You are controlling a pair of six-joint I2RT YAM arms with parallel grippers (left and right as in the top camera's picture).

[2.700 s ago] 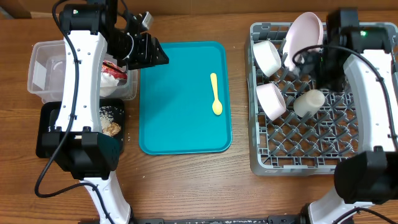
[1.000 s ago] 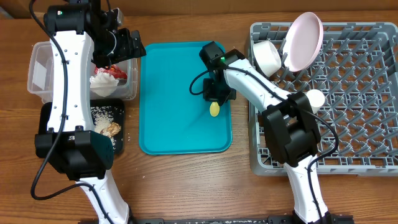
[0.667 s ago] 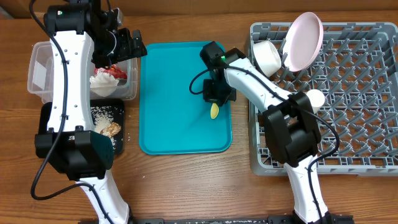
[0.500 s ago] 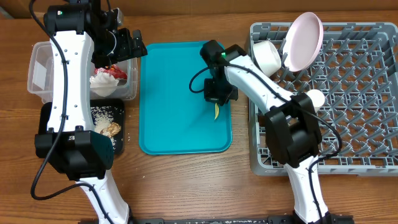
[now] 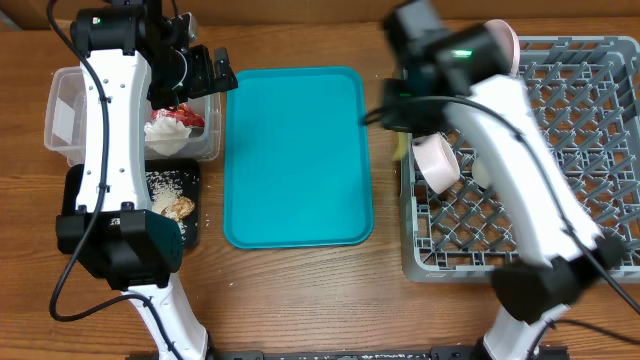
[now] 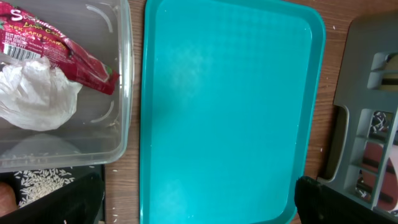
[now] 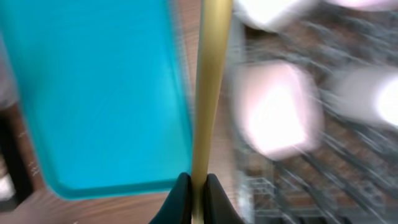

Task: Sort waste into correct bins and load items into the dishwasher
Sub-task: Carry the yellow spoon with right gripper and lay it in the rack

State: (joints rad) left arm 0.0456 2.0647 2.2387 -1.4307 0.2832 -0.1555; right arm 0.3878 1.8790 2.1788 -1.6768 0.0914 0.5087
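My right gripper (image 7: 198, 186) is shut on the handle of the yellow spoon (image 7: 208, 81), which hangs over the gap between the teal tray (image 5: 295, 155) and the grey dishwasher rack (image 5: 600, 90). Overhead, the right arm is motion-blurred, and a bit of the spoon (image 5: 400, 148) shows at the rack's left edge. A white bowl (image 5: 437, 160) and the pinkish plate (image 5: 505, 40) stand in the rack. My left gripper (image 6: 196, 205) is open and empty beside the clear tub (image 6: 121, 93), which holds the red wrapper (image 6: 56, 40) and the white napkin (image 6: 34, 96).
The black tray (image 5: 75, 215) in front of the tub holds rice (image 5: 170, 183) and a brown lump (image 5: 178, 208). The teal tray is bare. My left arm reaches over both bins. The right arm crosses the rack's left half.
My right gripper has lifted the yellow spoon off the teal tray and swung right to the rack's left edge. My left gripper has opened fully; its arm has moved a little left.
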